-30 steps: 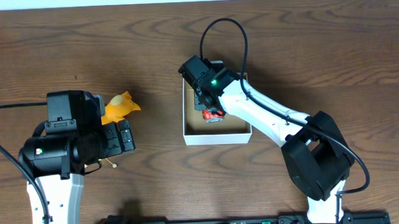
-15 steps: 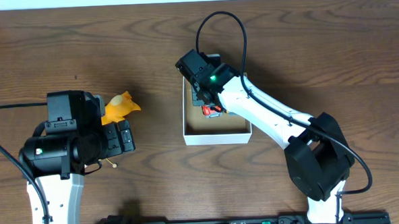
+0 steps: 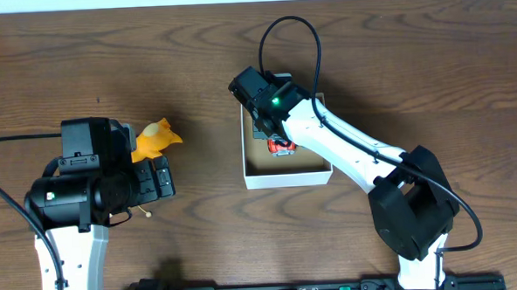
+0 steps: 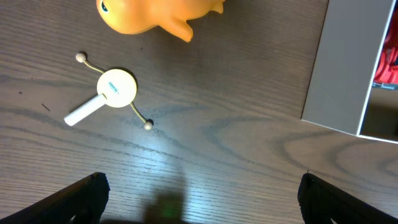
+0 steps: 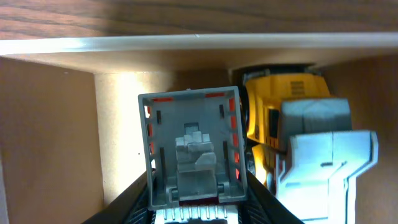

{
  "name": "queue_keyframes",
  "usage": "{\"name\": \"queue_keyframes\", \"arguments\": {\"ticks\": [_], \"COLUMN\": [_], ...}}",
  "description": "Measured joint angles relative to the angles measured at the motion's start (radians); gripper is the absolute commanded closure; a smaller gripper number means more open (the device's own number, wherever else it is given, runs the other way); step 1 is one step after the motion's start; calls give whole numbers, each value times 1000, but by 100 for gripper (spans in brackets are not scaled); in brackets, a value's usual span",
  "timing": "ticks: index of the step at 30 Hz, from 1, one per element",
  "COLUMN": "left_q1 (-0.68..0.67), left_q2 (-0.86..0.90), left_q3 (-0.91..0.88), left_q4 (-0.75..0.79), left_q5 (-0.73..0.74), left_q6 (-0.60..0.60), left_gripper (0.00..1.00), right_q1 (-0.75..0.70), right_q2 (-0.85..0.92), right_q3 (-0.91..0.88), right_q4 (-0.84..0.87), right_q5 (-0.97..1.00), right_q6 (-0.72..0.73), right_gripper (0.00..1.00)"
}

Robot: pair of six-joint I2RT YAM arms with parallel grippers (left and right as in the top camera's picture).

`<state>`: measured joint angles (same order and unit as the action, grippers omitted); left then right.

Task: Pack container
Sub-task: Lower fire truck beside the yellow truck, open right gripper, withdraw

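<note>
So the right claw is down inside the container, about half open, fingers hugging both sides of a grey toy truck with red trim. It looks like a real grip to me. At the truck's 3 o'clock, touching or near enough, sits a yellow toy vehicle, tucked against the box's 12 o'clock wall. The container itself is on the bench just right of centre.

My read is we're mid-placement: the truck goes down next to the yellow one, then the claw needs to open and lift straight up without dragging the thin walls along.

Out at the container's 9 o'clock lies an orange toy, and near its 6 o'clock a little white disc-on-a-stick thing. The left claw hangs over those, wide open and empty, so they're probably next in.

Hard to tell:
- From overhead the arm hides nearly everything in the box.
- I can't say if the truck touches the floor yet.
</note>
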<state>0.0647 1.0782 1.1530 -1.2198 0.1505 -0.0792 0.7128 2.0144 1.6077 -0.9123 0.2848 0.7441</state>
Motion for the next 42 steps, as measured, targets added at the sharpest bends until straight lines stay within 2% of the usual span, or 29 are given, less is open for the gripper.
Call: {"name": "queue_keyframes", "arguments": {"ticks": [3,4,7,10,11,15,24,32,34,35,36,42], "left_q1": [0,0,0,0,0,0,0,0,0,0,0,0], "left_q2": [0,0,0,0,0,0,0,0,0,0,0,0], "left_q3": [0,0,0,0,0,0,0,0,0,0,0,0], "left_q4": [0,0,0,0,0,0,-3,-3,-3,-3,-4,-3], "left_q5": [0,0,0,0,0,0,0,0,0,0,0,0], "left_q6": [0,0,0,0,0,0,0,0,0,0,0,0], "left_gripper": [2,2,2,2,2,2,2,2,2,2,2,2], "right_q1": [0,0,0,0,0,0,0,0,0,0,0,-6], "right_q2": [0,0,0,0,0,0,0,-6,-19,-29,-37,-103], "right_q3": [0,0,0,0,0,0,0,0,0,0,0,0], "right_q4": [-7,-7,-9,-11,-10,-11,-9,-8,2,6,6,-50], "right_q5": [5,6,7,8,6,-6,-22,48,61,65,66,72], "right_q6": [16,21,34,42,43,41,40,15,-8,-37,-51,-63], "right_gripper": [65,59,51,34,31,27,43,49,85,95,96,88]}}
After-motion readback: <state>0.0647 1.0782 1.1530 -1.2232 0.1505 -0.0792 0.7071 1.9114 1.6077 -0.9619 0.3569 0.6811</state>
